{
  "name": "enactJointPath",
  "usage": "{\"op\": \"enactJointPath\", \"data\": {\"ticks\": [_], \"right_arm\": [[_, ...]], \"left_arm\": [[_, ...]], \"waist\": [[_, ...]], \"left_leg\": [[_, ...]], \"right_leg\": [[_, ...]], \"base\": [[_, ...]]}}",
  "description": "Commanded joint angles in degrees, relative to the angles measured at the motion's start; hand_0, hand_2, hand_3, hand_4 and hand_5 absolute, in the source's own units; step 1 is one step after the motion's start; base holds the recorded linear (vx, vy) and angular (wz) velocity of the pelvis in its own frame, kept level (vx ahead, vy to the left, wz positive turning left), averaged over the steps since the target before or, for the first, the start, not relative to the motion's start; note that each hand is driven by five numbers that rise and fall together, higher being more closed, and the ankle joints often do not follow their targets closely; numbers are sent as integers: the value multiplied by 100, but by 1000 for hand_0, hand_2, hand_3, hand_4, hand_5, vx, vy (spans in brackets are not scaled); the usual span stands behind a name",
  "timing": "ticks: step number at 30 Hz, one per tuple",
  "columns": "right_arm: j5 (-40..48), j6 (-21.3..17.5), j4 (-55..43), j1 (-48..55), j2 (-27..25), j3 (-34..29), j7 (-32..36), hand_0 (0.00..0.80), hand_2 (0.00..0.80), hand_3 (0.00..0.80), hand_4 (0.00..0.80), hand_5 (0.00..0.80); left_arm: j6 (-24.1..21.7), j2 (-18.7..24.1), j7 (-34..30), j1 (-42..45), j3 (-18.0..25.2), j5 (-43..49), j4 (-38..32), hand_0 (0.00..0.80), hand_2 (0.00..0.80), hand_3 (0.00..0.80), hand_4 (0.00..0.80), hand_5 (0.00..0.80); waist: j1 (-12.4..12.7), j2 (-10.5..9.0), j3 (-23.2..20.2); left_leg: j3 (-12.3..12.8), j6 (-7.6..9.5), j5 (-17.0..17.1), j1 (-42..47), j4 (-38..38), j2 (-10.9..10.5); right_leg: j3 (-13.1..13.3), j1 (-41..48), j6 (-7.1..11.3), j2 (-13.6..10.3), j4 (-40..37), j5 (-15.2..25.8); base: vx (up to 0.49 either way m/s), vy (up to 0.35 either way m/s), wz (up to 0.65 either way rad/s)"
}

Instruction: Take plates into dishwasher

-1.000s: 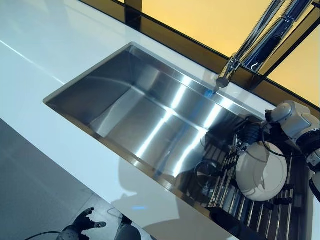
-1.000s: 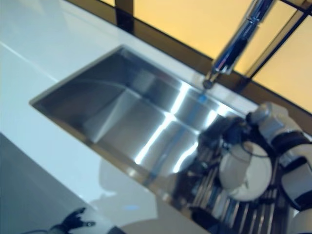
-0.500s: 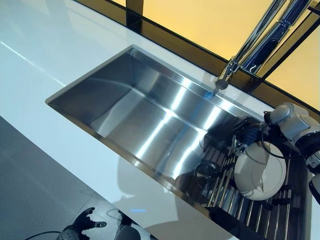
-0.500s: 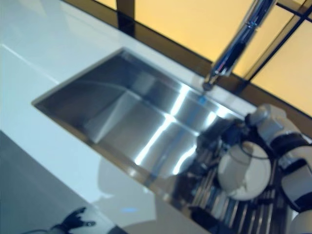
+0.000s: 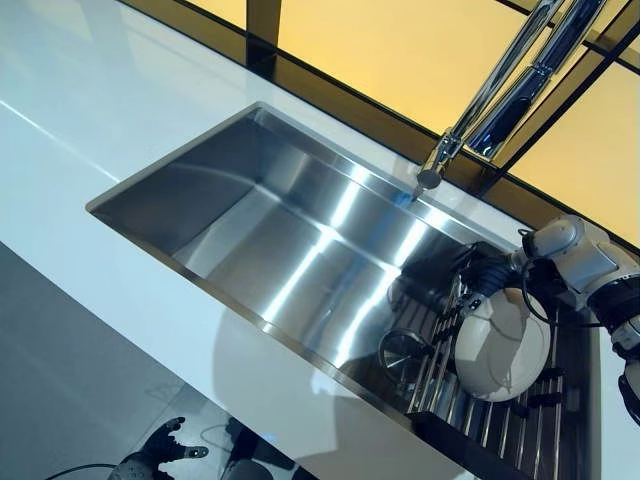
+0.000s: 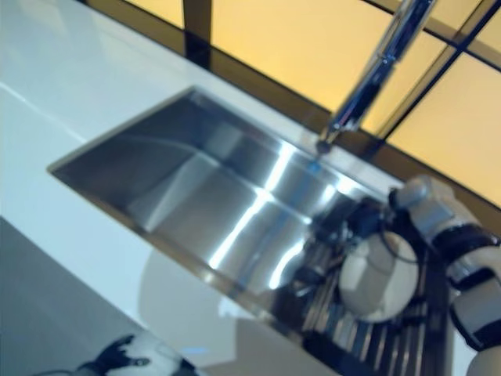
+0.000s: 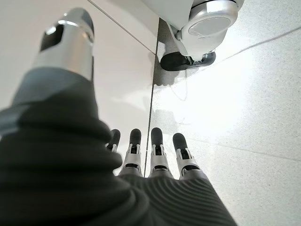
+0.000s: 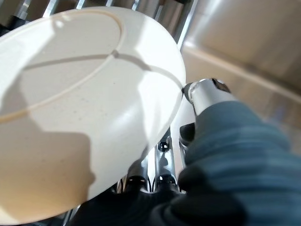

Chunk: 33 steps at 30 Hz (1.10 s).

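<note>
A white plate (image 5: pixel 500 345) stands tilted over the dark drying rack (image 5: pixel 470 412) at the right end of the sink. My right hand (image 5: pixel 487 276) is shut on its upper left rim. In the right wrist view the plate (image 8: pixel 70 117) fills most of the picture, with the thumb (image 8: pixel 204 94) on its edge and the fingers curled beneath it. My left hand (image 5: pixel 150 462) hangs low beside the counter, open and holding nothing, its straight fingers (image 7: pixel 157 153) pointing at the floor.
The steel sink (image 5: pixel 280 230) is set in a white counter (image 5: pixel 80 120). A chrome faucet (image 5: pixel 480 105) reaches over its back edge. A round metal drain lies in the sink floor beside the rack. Yellow window panes run behind.
The camera has shifted a little. The plate stays in my right hand and sits slightly higher over the rack. The left hand has not moved.
</note>
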Motion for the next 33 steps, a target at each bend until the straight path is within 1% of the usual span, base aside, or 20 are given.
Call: {"op": "enactJointPath", "data": {"ticks": [1,4,11,21,24,27,33], "right_arm": [[151,56,-212,45,-476,213,-48,800,800,800,800,800],[191,90,-369,157,-529,85,-64,800,800,800,800,800],[160,-2,-413,320,-548,-114,-203,800,800,800,800,800],[236,-126,-403,388,-547,-234,-342,800,800,800,800,800],[298,-184,-382,404,-539,-256,-573,800,800,800,800,800],[378,-143,-406,390,-532,-309,-779,800,800,800,800,800],[551,-206,-425,425,-606,-552,-1277,800,800,800,800,800]], "left_arm": [[-89,-22,26,253,146,99,84,0,0,0,0,0],[-113,-46,50,279,180,95,115,0,0,0,0,0],[-129,-75,84,224,197,20,170,0,0,0,0,0],[-83,-62,110,215,226,23,225,0,0,0,0,0],[-54,-52,94,222,221,-5,215,0,0,0,0,0],[-64,-63,102,242,214,-13,229,0,0,0,0,0],[-131,-134,126,291,219,19,287,0,0,0,0,0]], "waist": [[-171,20,-445],[-258,6,-491],[-409,4,-573],[-474,-4,-605],[-482,17,-611],[-491,16,-631],[-544,21,-677]], "left_leg": [[-28,197,-32,-114,-95,-114],[37,212,-56,-64,-121,-121],[151,278,-112,23,-168,-164],[221,303,-162,60,-162,-173],[239,319,-177,78,-172,-182],[248,323,-190,82,-170,-184],[283,347,-238,130,-166,-200]], "right_leg": [[114,-232,388,-187,211,353],[196,-247,424,-199,204,389],[391,-325,524,-244,214,493],[463,-378,603,-284,227,564],[467,-385,620,-292,222,578],[471,-390,628,-298,223,578],[485,-404,660,-319,248,592]], "base": [[-24,54,-12],[-23,56,-20],[-41,52,-14],[-16,12,-6],[-16,22,-7],[0,0,0],[0,0,0]]}}
